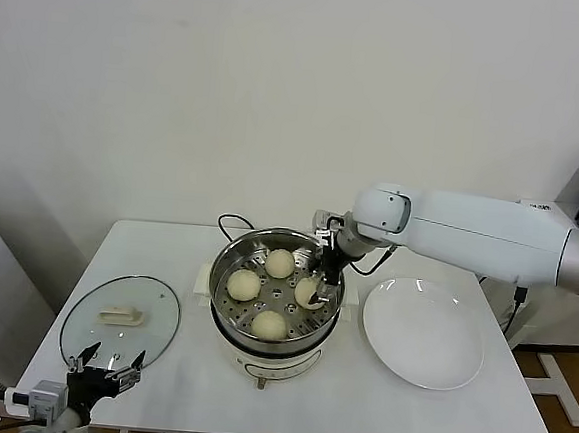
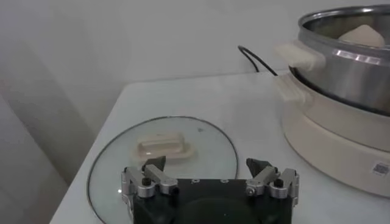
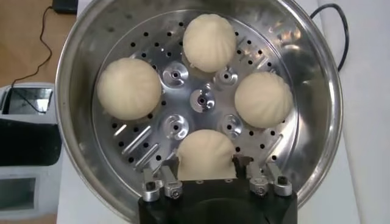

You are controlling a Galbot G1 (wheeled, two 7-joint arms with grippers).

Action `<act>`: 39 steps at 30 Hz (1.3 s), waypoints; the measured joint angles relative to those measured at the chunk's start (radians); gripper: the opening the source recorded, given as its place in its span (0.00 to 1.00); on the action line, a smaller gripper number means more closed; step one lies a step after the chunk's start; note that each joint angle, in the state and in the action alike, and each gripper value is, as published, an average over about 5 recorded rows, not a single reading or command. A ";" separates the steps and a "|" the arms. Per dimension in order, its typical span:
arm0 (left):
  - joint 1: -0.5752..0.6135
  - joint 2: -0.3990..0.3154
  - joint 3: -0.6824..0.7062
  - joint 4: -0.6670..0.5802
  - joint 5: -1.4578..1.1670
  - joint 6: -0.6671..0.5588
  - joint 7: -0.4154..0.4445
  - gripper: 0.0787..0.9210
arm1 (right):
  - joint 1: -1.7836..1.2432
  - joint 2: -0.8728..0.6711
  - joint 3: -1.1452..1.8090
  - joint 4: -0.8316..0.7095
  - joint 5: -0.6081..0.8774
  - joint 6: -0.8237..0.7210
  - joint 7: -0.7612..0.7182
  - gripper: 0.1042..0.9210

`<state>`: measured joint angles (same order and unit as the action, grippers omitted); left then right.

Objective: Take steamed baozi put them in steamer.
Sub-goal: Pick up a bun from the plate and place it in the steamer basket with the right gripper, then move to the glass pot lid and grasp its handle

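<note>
Right pincer [image 3: 207,182] inside steamer [image 1: 227,272], jaws wide around fourth baozi [image 3: 205,153] resting on tray; I can't tell contact. Four baozi in steamer. I judge them soft, light, easily dented: take by sides, gently. Left pincer [image 2: 210,178] wide, beside steamer over lid [image 2: 201,137].
</note>
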<state>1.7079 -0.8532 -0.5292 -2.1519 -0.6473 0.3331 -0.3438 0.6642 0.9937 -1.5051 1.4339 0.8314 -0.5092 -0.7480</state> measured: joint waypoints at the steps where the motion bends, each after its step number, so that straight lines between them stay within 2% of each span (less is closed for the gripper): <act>1: 0.000 0.000 0.000 0.000 0.000 0.000 0.000 0.88 | -0.001 -0.003 0.006 -0.001 0.002 0.001 -0.001 0.83; 5: -0.001 -0.001 -0.004 0.001 0.000 -0.001 0.000 0.88 | -0.015 -0.025 0.053 -0.008 0.015 0.008 0.003 0.88; 18: -0.017 -0.014 -0.019 0.000 0.007 -0.003 -0.001 0.88 | -0.270 -0.226 0.491 0.009 0.068 0.146 0.137 0.88; 28: -0.030 -0.026 -0.024 0.004 0.022 -0.021 0.007 0.88 | -0.681 -0.354 0.948 0.083 0.059 0.321 0.400 0.88; 39: -0.046 -0.060 -0.051 0.024 0.076 -0.061 0.025 0.88 | -1.135 -0.313 1.377 0.160 -0.066 0.457 0.696 0.88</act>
<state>1.6623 -0.9135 -0.5804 -2.1275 -0.5711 0.2723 -0.3188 -0.4708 0.6811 -0.1278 1.5936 0.7650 -0.0518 -0.0519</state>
